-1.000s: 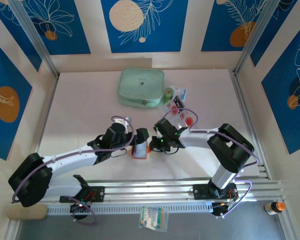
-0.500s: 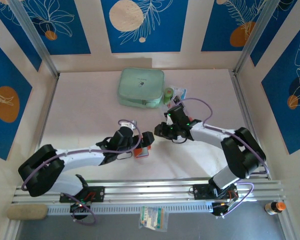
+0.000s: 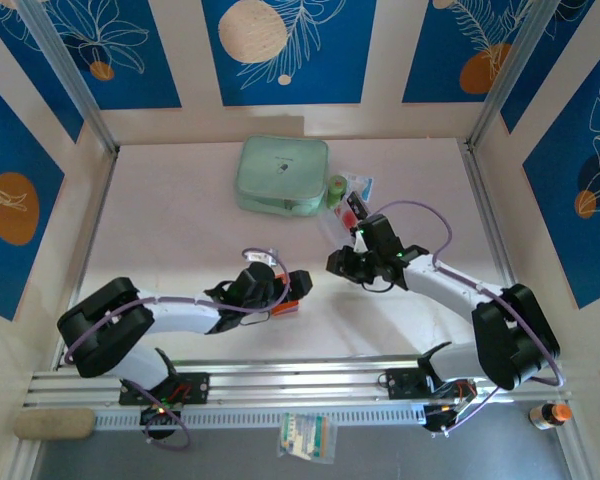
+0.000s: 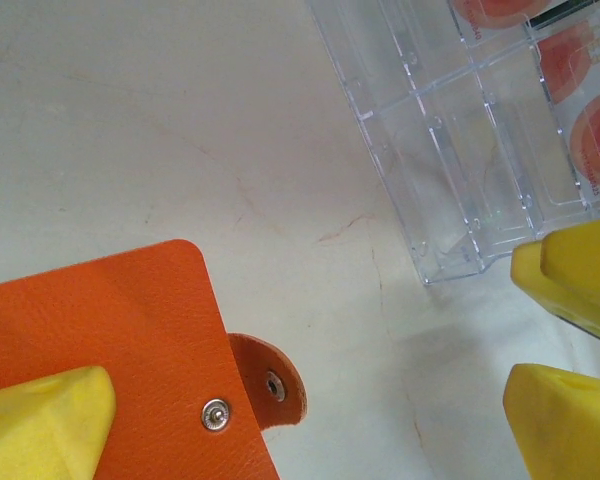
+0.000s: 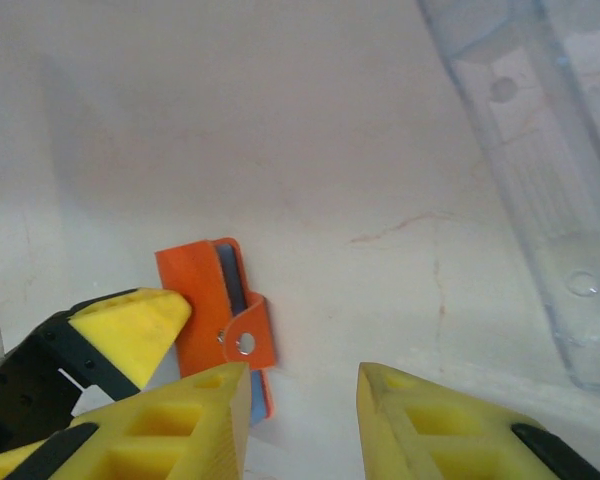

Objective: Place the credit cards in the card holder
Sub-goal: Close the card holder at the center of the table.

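The orange card holder (image 3: 288, 307) lies on the table, folded, with its snap tab (image 4: 270, 385) undone and sticking out. My left gripper (image 3: 296, 284) hovers over it, open wide; one yellow finger (image 4: 40, 432) overlaps the holder's cover (image 4: 100, 330) and nothing is gripped. My right gripper (image 5: 302, 420) is open and empty, a short way right of the holder (image 5: 205, 295). Pale things with red circles lie in the compartments of a clear plastic tray (image 4: 450, 150) behind the right gripper (image 3: 338, 262).
A mint-green zip case (image 3: 282, 175) sits at the back centre, with a small green roll (image 3: 337, 186) beside it. The clear tray (image 3: 360, 205) is partly covered by the right arm. The enclosure's walls border the table.
The right gripper has left the card holder, drawn back to the right toward the tray, and opened. The left gripper has shifted slightly right over the holder, still open.
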You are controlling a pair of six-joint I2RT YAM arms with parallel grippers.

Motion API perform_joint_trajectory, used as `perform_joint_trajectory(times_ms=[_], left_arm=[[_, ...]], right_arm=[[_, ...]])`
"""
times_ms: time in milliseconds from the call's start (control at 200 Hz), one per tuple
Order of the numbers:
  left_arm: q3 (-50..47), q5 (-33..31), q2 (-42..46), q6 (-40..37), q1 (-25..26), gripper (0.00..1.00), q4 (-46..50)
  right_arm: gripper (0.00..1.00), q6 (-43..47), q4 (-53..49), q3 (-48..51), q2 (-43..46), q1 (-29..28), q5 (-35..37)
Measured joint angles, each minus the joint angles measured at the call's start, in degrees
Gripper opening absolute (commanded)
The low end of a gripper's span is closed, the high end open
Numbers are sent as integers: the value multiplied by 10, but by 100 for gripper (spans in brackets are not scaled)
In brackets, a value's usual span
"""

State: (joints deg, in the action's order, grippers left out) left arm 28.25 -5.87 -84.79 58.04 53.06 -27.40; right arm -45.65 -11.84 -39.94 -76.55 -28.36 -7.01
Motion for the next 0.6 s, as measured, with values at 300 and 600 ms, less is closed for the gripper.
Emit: perform_joint_trajectory(times_ms=[300,600], left_arm=[[59,3,66,-31,-28,100,108],[68,21,187,-54,-150,100,196]], right_arm=[[20,-2,-4,1,14,-41,-10],[15,-7,-19,-98,-27,-174,12]])
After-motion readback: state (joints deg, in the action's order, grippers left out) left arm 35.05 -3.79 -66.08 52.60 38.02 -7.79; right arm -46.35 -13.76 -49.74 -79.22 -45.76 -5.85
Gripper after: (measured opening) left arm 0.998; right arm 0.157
